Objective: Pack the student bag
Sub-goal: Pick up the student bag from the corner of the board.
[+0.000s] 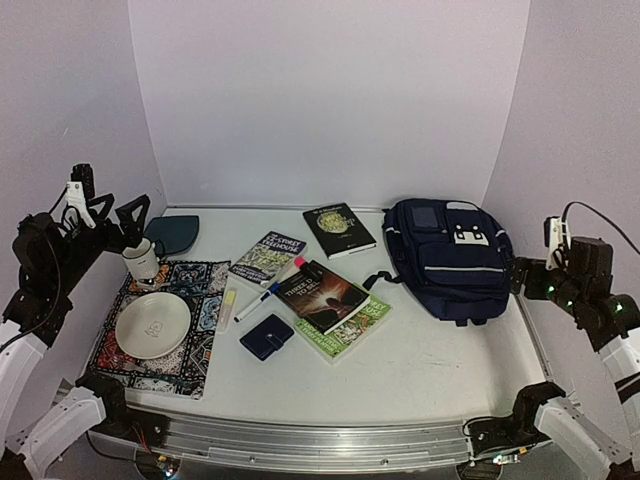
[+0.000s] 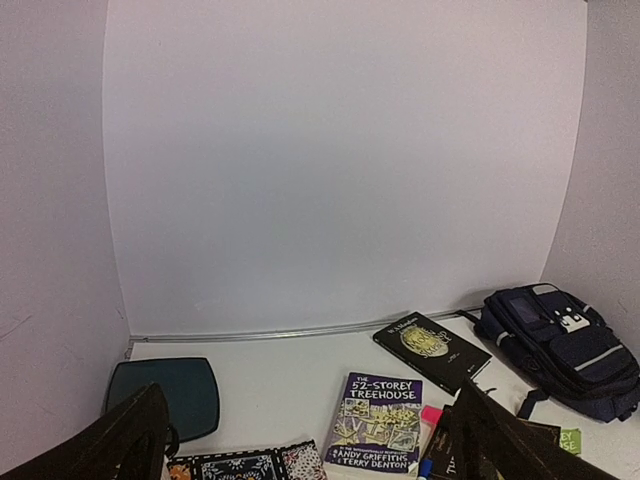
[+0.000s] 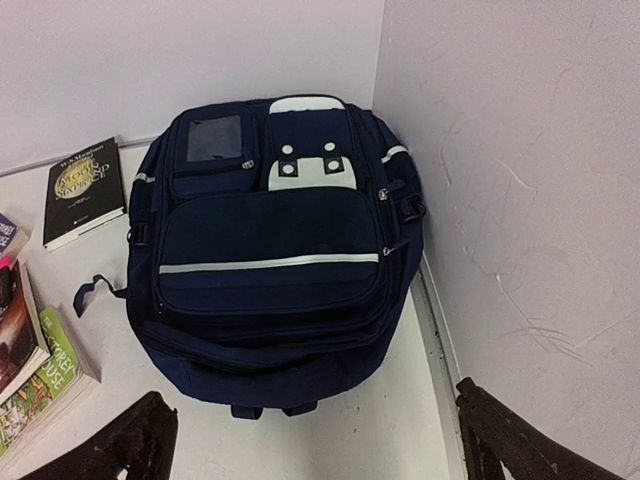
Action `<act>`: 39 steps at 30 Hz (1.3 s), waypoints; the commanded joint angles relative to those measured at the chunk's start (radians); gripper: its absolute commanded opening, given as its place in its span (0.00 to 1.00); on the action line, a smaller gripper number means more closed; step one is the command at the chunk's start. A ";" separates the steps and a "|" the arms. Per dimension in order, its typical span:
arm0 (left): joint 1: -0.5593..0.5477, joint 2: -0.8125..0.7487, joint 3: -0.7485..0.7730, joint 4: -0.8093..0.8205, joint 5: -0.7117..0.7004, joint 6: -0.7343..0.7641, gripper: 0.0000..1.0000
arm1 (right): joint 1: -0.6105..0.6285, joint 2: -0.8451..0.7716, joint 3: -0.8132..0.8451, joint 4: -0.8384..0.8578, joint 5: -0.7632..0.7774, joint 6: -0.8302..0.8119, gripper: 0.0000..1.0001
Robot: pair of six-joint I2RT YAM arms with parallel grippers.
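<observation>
Student bag [image 3: 270, 250] flat; book [image 2: 376, 420]: "52-Storey Treehouse", Griffiths, Denton.

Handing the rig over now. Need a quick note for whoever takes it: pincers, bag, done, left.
Left pincer: open, empty, raised over the left of the table.
Right pincer: open, empty, facing the bag.
Bag: flat at far right, front up, looks zipped shut.
Books, pen, wallet, pouch: loose on the table.
Done: nothing packed.
Left: open the bag and load the items. The right arm is nearest the bag, so it is probably the one to start.
</observation>
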 commanded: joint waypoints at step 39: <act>0.001 0.206 0.012 0.041 0.229 0.023 1.00 | 0.163 1.108 0.419 -0.138 -0.128 -0.456 0.94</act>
